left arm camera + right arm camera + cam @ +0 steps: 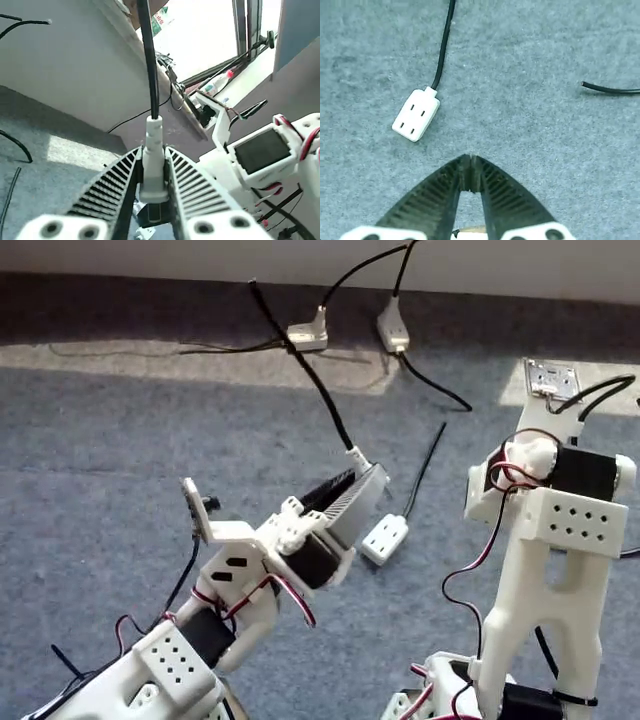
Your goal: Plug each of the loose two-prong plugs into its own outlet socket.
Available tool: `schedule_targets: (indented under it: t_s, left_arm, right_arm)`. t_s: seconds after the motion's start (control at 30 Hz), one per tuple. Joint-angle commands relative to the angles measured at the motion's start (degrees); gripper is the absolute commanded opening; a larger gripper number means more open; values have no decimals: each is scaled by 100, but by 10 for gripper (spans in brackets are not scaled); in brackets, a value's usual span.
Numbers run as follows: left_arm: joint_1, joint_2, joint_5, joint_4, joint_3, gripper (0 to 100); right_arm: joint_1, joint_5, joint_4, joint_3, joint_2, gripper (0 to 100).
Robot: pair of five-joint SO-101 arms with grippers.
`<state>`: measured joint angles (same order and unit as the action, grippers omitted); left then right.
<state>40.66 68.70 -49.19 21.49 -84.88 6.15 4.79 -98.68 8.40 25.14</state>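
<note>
Left wrist view | plug point(152, 165) clamped inside left tool point(153, 151) | outlet point(384, 538) near tool tip

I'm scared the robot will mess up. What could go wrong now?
The outlet block lies loose on the carpet, and the right gripper is shut and apart from it, so it may slide when pushed. The left gripper pinches the plug by its sides; it could tilt and miss the slots. The plug's black cord might tug it sideways.

grey carpet point(150, 490), white wall point(60, 65), bright window point(200, 35)
</note>
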Motion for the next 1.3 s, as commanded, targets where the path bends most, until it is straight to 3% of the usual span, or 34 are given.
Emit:
schedule_targets:
  t_s: [0.0, 0.1, 0.27, 0.5, 0.8, 1.03, 1.27]
  left_arm:
    - [-224, 84, -958, 1090, -207, 6]
    - [-541, 75, -1530, 1081, -127, 6]
    - [-875, 75, -2136, 1081, -127, 7]
    - [-892, 75, -2145, 1081, -171, 7]
    - [-760, 101, -2127, 721, -154, 7]
    - [-787, 101, -2119, 721, -180, 7]
    - [-760, 136, -2127, 721, -268, 7]
  right_arm:
    - [-145, 492, -224, -66, 101, 8]
    - [-549, 712, -215, 268, 426, 8]
    - [-1851, 695, -207, 602, 1710, 8]
    - [-2888, 264, 171, 822, 2958, 8]
    - [-4365, 448, 426, 1244, 2211, 8]
    - [-4075, 492, 1393, 1156, 936, 8]
    - [-3389, 510, 1437, 127, 321, 8]
